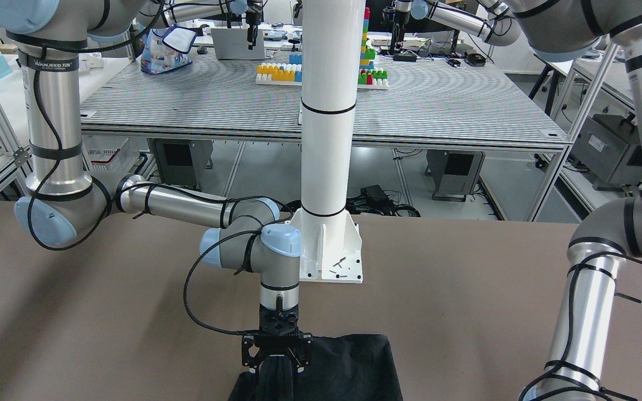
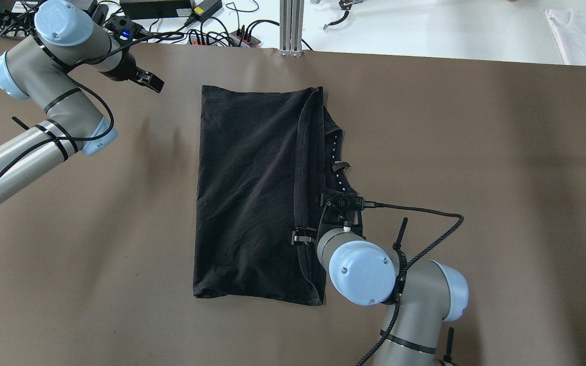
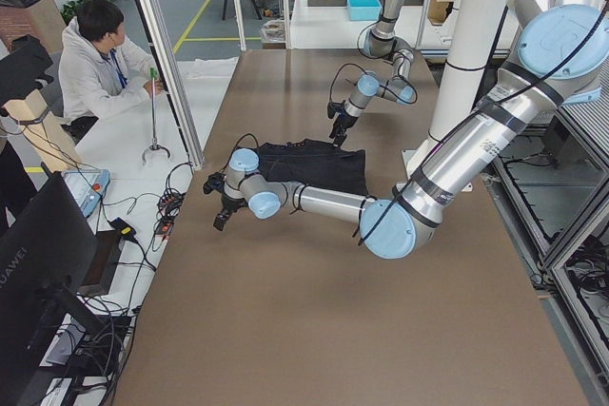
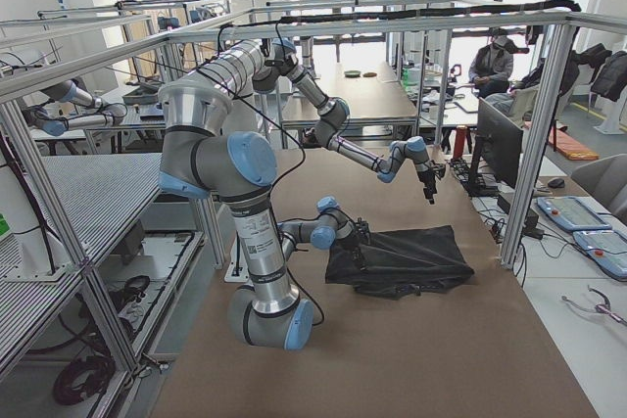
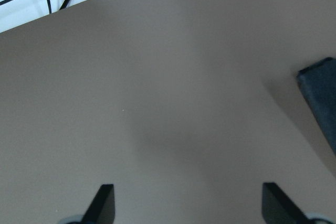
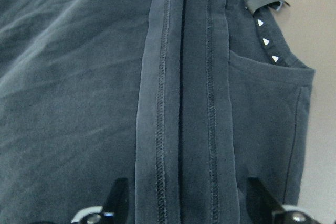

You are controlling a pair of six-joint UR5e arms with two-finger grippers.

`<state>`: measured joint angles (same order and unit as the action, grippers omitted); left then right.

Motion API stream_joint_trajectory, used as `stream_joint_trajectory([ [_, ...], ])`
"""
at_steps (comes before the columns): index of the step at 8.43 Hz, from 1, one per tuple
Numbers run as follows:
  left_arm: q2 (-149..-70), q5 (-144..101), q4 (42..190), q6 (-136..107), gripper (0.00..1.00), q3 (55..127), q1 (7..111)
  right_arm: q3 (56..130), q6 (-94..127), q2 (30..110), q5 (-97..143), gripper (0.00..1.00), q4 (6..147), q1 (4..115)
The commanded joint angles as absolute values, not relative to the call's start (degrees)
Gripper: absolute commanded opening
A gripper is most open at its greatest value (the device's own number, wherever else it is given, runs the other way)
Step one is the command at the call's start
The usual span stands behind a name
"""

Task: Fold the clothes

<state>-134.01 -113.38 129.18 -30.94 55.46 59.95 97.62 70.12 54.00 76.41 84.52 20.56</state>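
A black garment [image 2: 252, 203] lies folded in a tall rectangle on the brown table [image 2: 476, 152], its stitched hem and neck label along the right side. My right gripper [image 2: 321, 218] is open and stands just over that hem near the collar. In the right wrist view [image 6: 189, 203] the fingers [image 6: 118, 200] straddle the hem seams [image 6: 184, 103] and hold nothing. It also shows in the front view [image 1: 276, 356]. My left gripper [image 2: 153, 84] is open and empty over bare table, left of the garment's far corner [image 5: 320, 93]; in the left wrist view its fingertips [image 5: 102, 203] stand wide apart.
Cables and power strips [image 2: 196, 30] lie along the far table edge beside an aluminium post [image 2: 291, 25]. A white cloth [image 2: 583, 30] lies at the far right. The white column base [image 1: 332, 250] stands at the robot's side. An operator [image 3: 95, 73] sits beyond the table.
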Motion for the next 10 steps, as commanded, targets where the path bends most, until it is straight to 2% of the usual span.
stream_joint_trajectory([
  [1, -134.03, -113.38, 129.11, -30.94, 1.0, 55.37, 59.94, 94.48, 63.3, 50.28, 74.97, 0.74, 90.59, 18.99],
  [5, -134.12, -113.38, 129.02, -30.85, 1.0, 55.11, 59.94, 94.66, 58.11, 50.01, 68.39, 0.67, 94.73, 15.65],
  [6, -134.12, -113.38, 129.02, -30.85, 1.0, 55.11, 59.94, 94.66, 58.01, 50.1, 67.68, 0.61, 95.01, 15.38],
  [8, -134.03, -113.38, 129.02, -30.85, 1.0, 55.11, 59.94, 94.83, 58.01, 50.36, 67.59, 0.38, 94.92, 15.38],
  [10, -134.03, -113.38, 129.02, -30.85, 1.0, 55.11, 59.94, 95.53, 58.01, 50.45, 67.59, 0.25, 94.92, 15.38],
])
